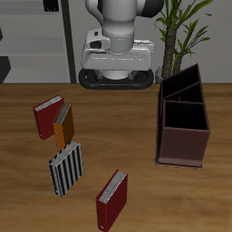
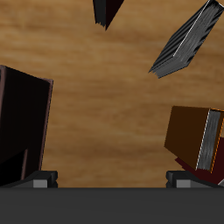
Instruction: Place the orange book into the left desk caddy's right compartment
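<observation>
The orange book [image 1: 63, 127] stands on edge on the table, leaning against a red book [image 1: 47, 116]. It also shows in the wrist view [image 2: 188, 136], with pale page edges. The left desk caddy [image 1: 183, 116] is a dark maroon box across the table from the books. Its large right compartment [image 1: 184, 119] is the section nearest the table's front edge and it looks empty. A caddy wall shows in the wrist view [image 2: 22, 127]. My gripper [image 2: 112, 180] is high above the table between books and caddy. Its fingers [image 2: 39, 179] stand wide apart with nothing between them. The exterior view shows only the arm's body [image 1: 118, 41].
A black-and-white striped book [image 1: 66, 169] stands in front of the orange book. A second red book [image 1: 112, 200] lies near the table's front edge. A potted plant [image 1: 186, 27] stands behind the caddy, beside the robot's base.
</observation>
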Tool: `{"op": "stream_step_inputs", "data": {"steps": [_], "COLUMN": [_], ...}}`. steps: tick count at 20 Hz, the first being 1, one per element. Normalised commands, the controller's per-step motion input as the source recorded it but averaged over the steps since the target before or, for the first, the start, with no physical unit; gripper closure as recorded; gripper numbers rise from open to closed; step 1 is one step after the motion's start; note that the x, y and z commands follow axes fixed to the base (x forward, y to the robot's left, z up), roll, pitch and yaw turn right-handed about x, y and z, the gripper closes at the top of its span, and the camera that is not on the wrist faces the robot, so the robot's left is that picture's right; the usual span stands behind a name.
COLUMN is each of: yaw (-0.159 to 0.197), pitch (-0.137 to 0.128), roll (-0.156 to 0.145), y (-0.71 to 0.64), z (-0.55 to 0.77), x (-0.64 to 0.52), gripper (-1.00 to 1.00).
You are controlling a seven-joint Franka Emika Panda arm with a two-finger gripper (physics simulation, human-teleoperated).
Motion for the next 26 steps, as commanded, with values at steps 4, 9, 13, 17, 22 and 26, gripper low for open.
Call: {"op": "stream_step_inputs", "data": {"steps": [4, 9, 13, 17, 22, 26], "yaw": [0.021, 0.006, -0.012, 0.001, -0.004, 0.035], "pitch": [-0.010, -0.002, 0.010, 0.009, 0.000, -0.022], "roll": [0.017, -0.053, -0.052, -0.046, -0.027, 0.023], "y": [-0.20, -0.46, -0.43, -0.27, -0.21, -0.15], "z": [-0.07, -0.13, -0.14, -0.10, -0.09, -0.15], "x": [-0.03, -0.15, -0.14, -0.11, -0.09, 0.00], "gripper": [-1.00, -1.00, -1.00, -1.00, -1.00, -1.00]}}
